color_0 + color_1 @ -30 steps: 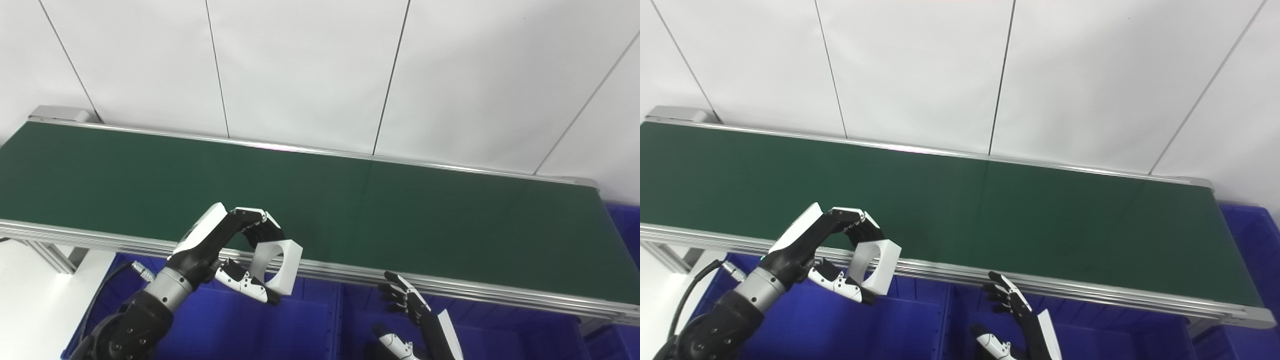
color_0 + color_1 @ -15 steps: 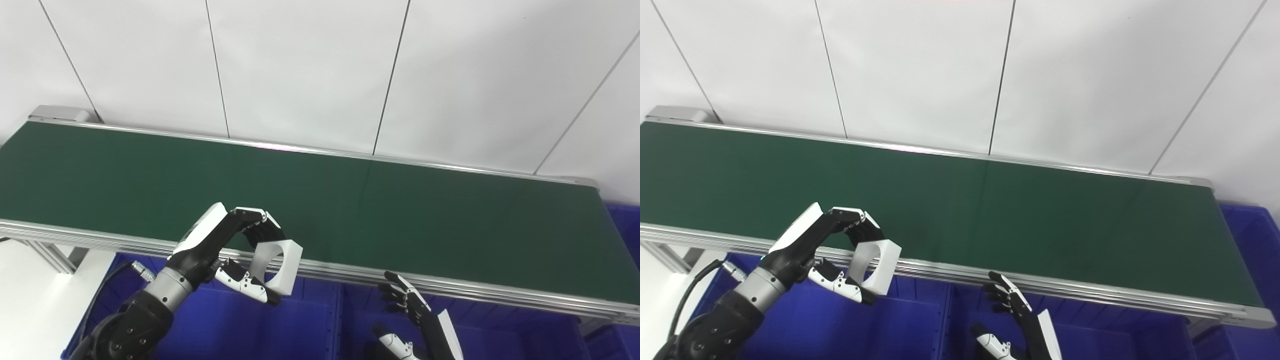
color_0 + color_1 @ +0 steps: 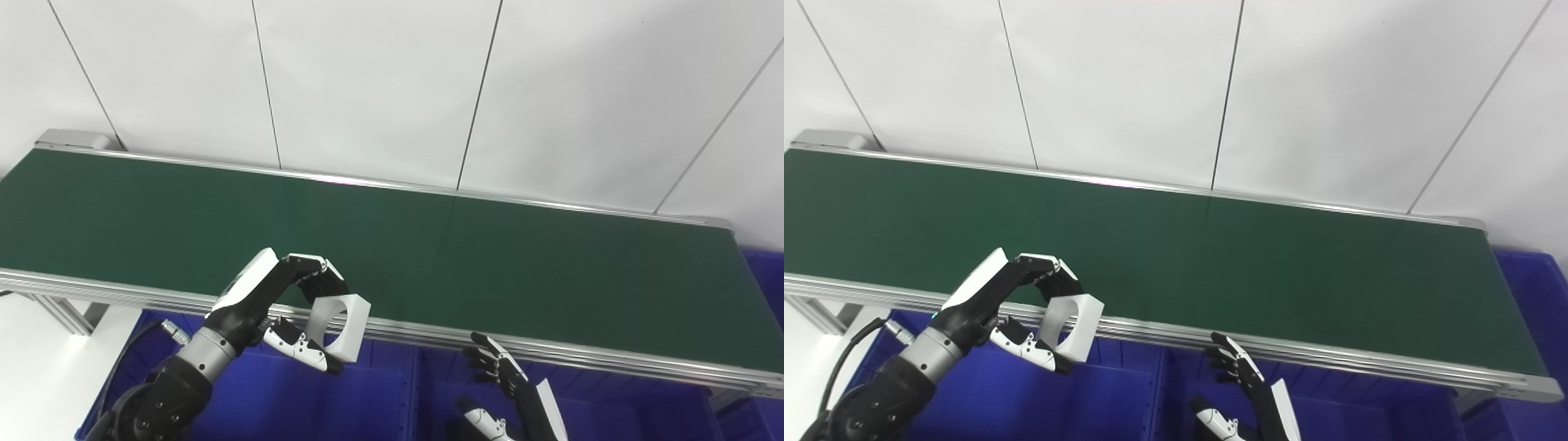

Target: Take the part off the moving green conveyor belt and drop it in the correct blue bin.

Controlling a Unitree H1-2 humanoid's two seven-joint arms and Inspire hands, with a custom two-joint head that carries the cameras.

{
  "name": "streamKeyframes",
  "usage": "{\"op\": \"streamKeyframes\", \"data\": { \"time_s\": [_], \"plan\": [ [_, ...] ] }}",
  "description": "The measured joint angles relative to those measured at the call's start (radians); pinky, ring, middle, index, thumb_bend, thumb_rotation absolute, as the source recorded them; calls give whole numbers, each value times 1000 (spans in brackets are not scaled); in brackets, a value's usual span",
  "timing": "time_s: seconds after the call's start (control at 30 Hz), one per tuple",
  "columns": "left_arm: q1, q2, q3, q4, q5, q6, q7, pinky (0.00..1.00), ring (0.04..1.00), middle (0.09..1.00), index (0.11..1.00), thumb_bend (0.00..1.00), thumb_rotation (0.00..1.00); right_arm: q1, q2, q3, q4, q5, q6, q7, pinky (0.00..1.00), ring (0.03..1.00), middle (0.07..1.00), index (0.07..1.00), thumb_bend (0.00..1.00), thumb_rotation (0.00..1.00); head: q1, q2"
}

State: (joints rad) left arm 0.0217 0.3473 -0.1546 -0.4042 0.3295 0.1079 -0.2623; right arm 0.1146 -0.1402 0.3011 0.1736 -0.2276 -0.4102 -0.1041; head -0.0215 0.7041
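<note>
Part [image 3: 340, 326]: white block with round bore, probably rigid, light, smooth-faced. Location: grasped in left hand [image 3: 288, 312], fingers over top edge, thumb beneath, above blue bin [image 3: 343, 398], off belt [image 3: 429, 257]. Right hand [image 3: 499, 380]: released, idle.

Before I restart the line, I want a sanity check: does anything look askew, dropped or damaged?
Nothing stands out. The left hand grips the white part over a blue bin, the green belt carries nothing, and the right hand waits open.
</note>
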Motion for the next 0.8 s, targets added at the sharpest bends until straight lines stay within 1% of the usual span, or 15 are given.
{"op": "streamKeyframes", "data": {
  "time_s": [0.8],
  "plan": [
    [0, 0, 0, 0, 0, -1, 0, 483, 485, 514, 453, 500, 0, 0, 0, 0, 0, 0, 0, 0, 680, 756, 790, 868, 616, 594, 0, 0]
  ]
}}
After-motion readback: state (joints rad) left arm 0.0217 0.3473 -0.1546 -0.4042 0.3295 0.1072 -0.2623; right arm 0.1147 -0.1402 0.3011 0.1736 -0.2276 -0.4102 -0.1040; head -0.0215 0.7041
